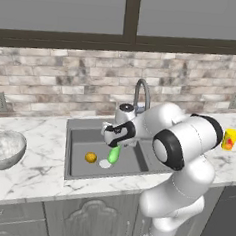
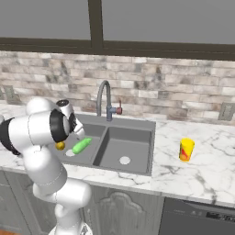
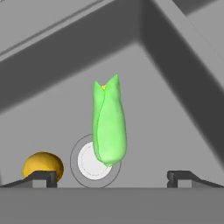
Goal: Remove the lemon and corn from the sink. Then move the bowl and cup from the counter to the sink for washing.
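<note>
Your gripper [image 3: 112, 176] hangs with its jaws spread wide and empty above the left basin of the sink [image 1: 79, 132], where you can see the corn [image 3: 109, 120] lying over the drain [image 3: 89, 162] and the lemon [image 3: 42, 165] just beside it

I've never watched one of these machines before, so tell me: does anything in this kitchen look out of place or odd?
Yes: food in the sink. A green corn and a small lemon lie in its left basin, the corn's end over the round drain. Nothing looks spilled or broken. The open gripper hangs above them.
</note>
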Controlling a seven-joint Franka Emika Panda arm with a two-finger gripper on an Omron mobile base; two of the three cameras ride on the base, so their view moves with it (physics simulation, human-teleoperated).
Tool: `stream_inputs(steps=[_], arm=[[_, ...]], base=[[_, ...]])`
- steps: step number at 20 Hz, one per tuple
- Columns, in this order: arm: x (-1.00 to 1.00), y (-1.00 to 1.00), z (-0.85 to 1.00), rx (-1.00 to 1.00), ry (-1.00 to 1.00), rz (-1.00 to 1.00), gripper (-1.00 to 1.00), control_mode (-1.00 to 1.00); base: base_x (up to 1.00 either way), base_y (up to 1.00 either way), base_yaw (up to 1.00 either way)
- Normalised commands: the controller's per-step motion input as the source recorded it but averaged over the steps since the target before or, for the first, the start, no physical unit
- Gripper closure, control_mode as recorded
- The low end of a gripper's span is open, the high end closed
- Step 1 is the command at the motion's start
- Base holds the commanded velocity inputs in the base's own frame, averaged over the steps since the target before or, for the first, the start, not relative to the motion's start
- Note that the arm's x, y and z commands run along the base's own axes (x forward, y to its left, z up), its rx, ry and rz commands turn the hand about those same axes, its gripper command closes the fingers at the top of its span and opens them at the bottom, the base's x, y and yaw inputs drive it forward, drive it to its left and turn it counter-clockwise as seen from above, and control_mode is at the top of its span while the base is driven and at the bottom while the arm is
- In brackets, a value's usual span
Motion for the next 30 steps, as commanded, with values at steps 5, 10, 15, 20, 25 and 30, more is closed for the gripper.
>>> stream_inputs(steps=[5,10,15,20,25,30], arm=[[0.01,-0.02,-0.14,0.00,0.02,0.00,-1.00,-1.00],[0.00,-0.08,-0.12,0.00,0.04,0.00,-1.00,-1.00],[0.00,-0.07,-0.12,0.00,0.04,0.00,-1.00,-1.00],[0.00,0.00,-0.17,0.00,0.01,0.00,-1.00,-1.00],[0.05,0.00,-0.19,0.00,0.00,0.00,-1.00,-1.00],[0.09,0.00,-0.19,0.00,0.00,0.00,-1.00,-1.00]], base=[[0.00,0.00,0.00],[0.00,0.00,0.00],[0.00,0.00,0.00],[0.00,0.00,0.00],[0.00,0.00,0.00],[0.00,0.00,0.00]])
